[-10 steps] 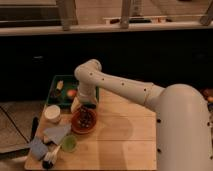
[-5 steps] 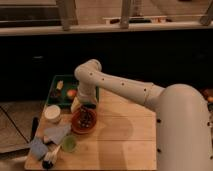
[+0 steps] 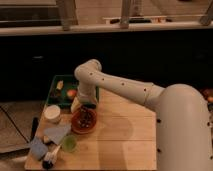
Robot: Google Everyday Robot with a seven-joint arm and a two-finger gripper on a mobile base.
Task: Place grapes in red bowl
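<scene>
Nothing has shifted: grapes (image 3: 85, 118) lie in the red bowl (image 3: 75, 125), gripper (image 3: 85, 106) just above; whether the fingers are apart, I cannot tell.

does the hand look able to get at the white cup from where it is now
Probably yes. The hand hangs just over the red bowl, and the white cup stands close beside the bowl with nothing over it.
</scene>
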